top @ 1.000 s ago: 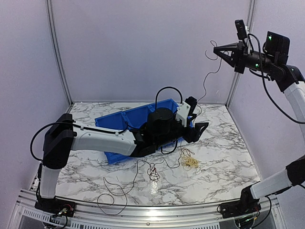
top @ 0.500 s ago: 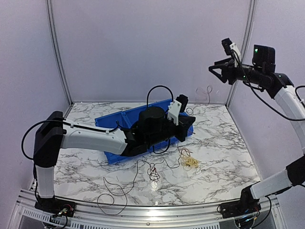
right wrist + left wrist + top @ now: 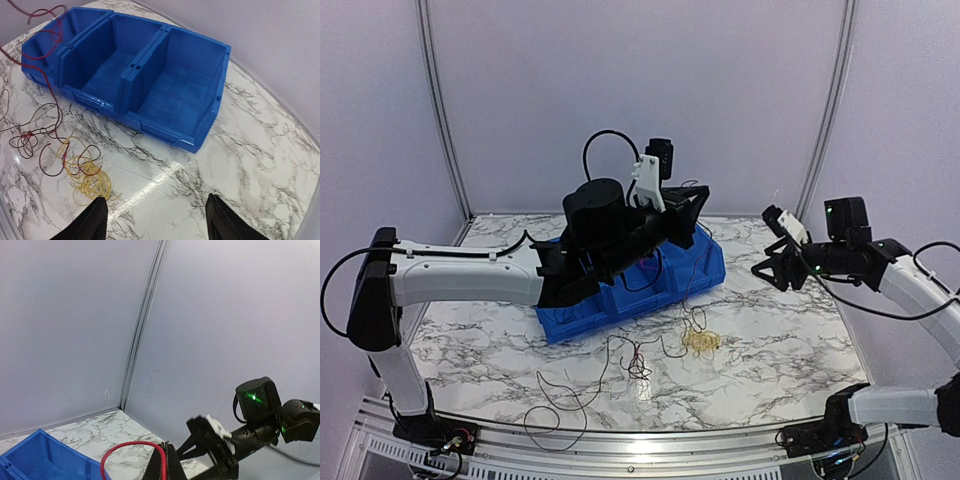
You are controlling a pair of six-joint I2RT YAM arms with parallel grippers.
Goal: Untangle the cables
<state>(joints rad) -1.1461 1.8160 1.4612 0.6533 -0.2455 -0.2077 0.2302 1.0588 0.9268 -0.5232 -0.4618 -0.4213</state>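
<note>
Marble-print table [image 3: 260, 165], glossy, white with grey veins; matte lilac walls [image 3: 620, 90] with metal seams at the corners.

Bin [image 3: 165, 132]: hard blue plastic, three open compartments side by side, standing at a slant on the table.

Cables [image 3: 50, 145]: hair-thin, limp, looping loosely on the table just in front of the bin. We note dark red and near-black strands crossing in small rings, and beside them a tight yellow coil [image 3: 87, 177], touching the dark loops.

Left gripper [image 3: 700, 197]: raised above the bin, fingers pressed together. In its wrist view a red cable [image 3: 131, 444] arches up and runs into the closed tips, so we take it as pinched there. From above, a fine strand seems to hang from it toward the heap, though it is too thin to follow.

Right gripper [image 3: 157, 220]: over the table's right side, black fingers spread wide, nothing between them.
</note>
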